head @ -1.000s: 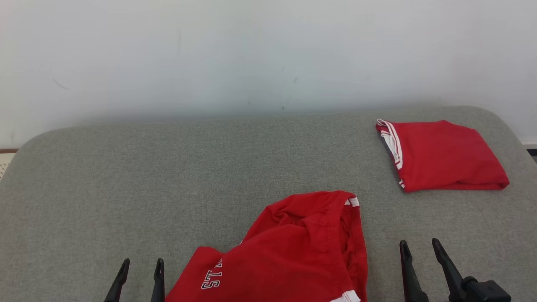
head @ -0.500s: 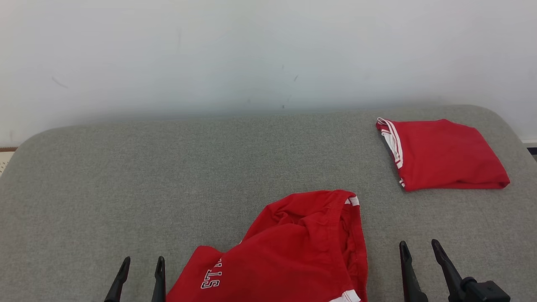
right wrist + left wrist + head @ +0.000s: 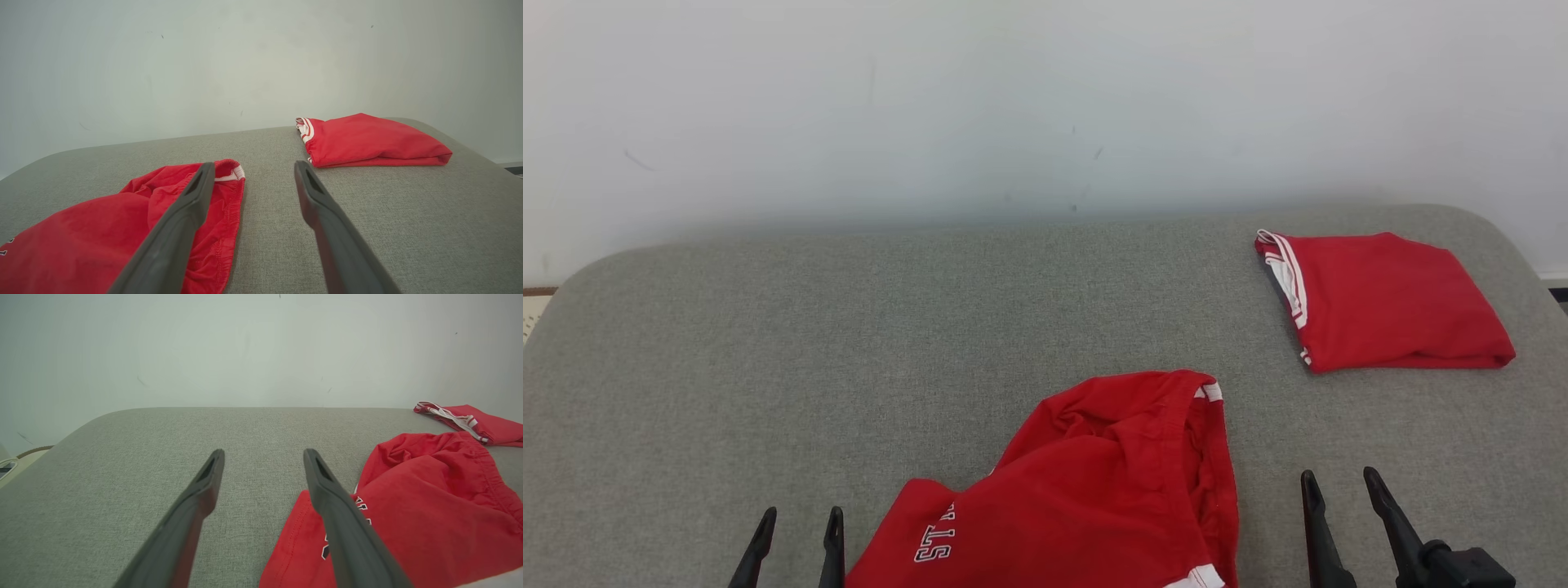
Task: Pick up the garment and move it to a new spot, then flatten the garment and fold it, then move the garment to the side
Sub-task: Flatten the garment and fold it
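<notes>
Red and rumpled, the garment (image 3: 1094, 490) lies at the near edge of the grey fabric surface (image 3: 849, 343), between the two grippers. The left gripper (image 3: 800, 514) and right gripper (image 3: 1338, 474) both stand spread wide and hold nothing. The left one is just beside the cloth's edge. The garment's long axis slants from the near left, where white-outlined letters show, to a bunched far-right corner with white trim. A folded red garment (image 3: 1380, 298) lies well apart, far right.

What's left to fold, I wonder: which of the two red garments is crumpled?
The lettered garment at the near edge lies rumpled; the far-right garment is neatly folded.
</notes>
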